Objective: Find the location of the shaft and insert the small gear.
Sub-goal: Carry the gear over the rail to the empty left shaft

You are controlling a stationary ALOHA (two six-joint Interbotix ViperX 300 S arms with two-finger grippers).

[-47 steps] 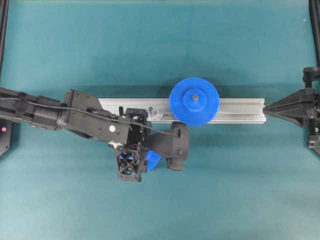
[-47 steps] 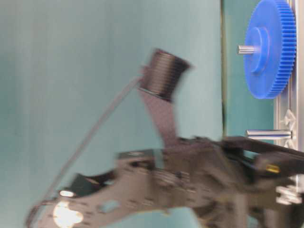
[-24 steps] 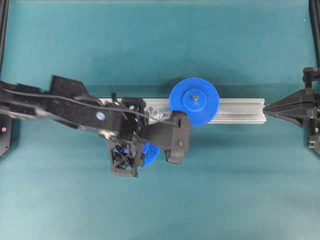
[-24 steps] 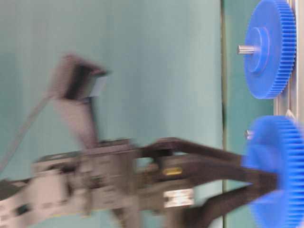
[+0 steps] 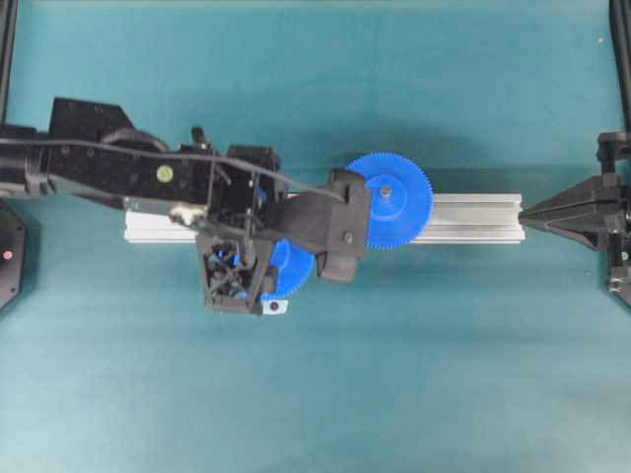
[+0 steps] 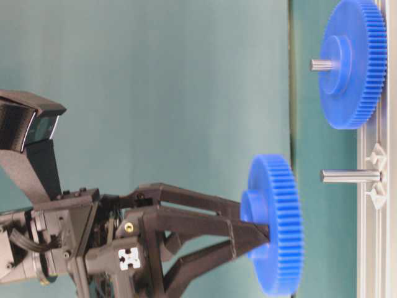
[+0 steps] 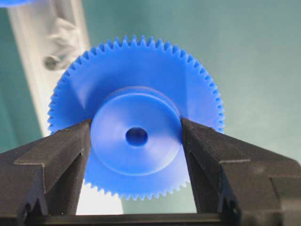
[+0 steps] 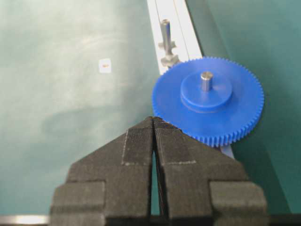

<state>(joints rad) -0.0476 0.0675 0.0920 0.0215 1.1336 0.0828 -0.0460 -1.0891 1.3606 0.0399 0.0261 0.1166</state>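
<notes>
The small gear (image 7: 136, 136) is clamped at its hub between the fingers of the left claw (image 7: 136, 141). In the table-level view the gear (image 6: 276, 226) is held off the rail (image 6: 375, 248), short of the shaft (image 6: 350, 176) and offset from its axis, not touching it. The large gear (image 6: 353, 62) is seated on its own pin, further along the rail from the shaft. The right claw (image 8: 154, 136) is pressed together, empty, near the large gear's rim. The table (image 5: 394, 79) is teal.
</notes>
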